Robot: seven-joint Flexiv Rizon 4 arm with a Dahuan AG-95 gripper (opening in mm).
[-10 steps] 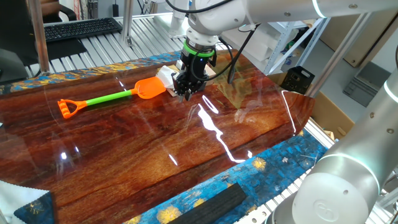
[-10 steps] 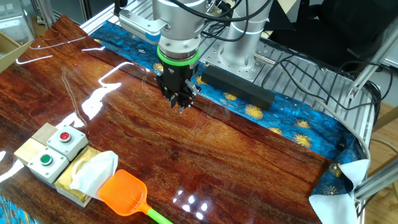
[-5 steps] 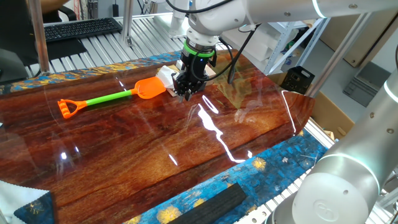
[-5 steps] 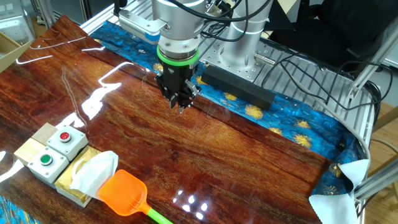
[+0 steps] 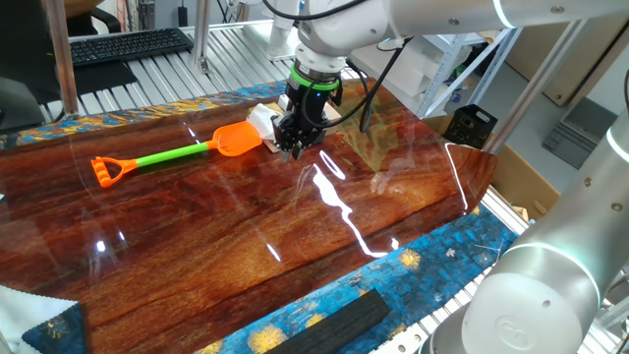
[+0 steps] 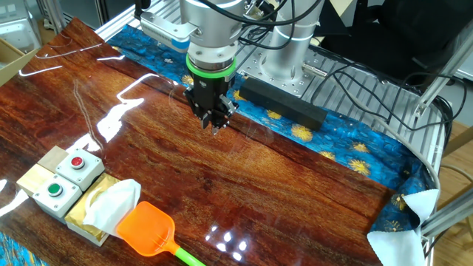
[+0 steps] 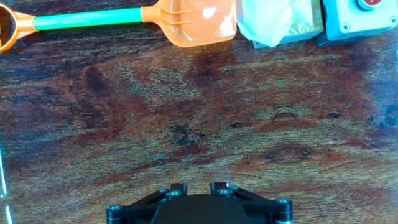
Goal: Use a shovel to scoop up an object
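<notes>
1. The gripper (image 6: 215,127) hangs above the bare wooden table (image 6: 295,185) and points straight down. It holds nothing. Its fingers are close together with only a narrow gap, so I judge it nearly closed; whether the tips touch I cannot tell.

2. In the hand view, the shovel (image 7: 134,22) lies along the top edge, so it is at about 11 o'clock from the claw and well apart from it. No part of the claw is near it.

3. The long axis of the shovel runs from 9 o'clock to 3 o'clock in that view: the orange handle is at the 9 o'clock end, then the green shaft, and the orange blade is at the 3 o'clock end.

4. The object (image 7: 277,22), a tan box with white tissue, lies just beside the blade edge, at about 1 o'clock from the claw; whether they touch I cannot tell. A grey button box (image 7: 360,22) is next to it, further toward 3 o'clock.

5. My judgement: the claw must first travel toward 11 o'clock, open wider, and take the green shaft across its long axis.
</notes>
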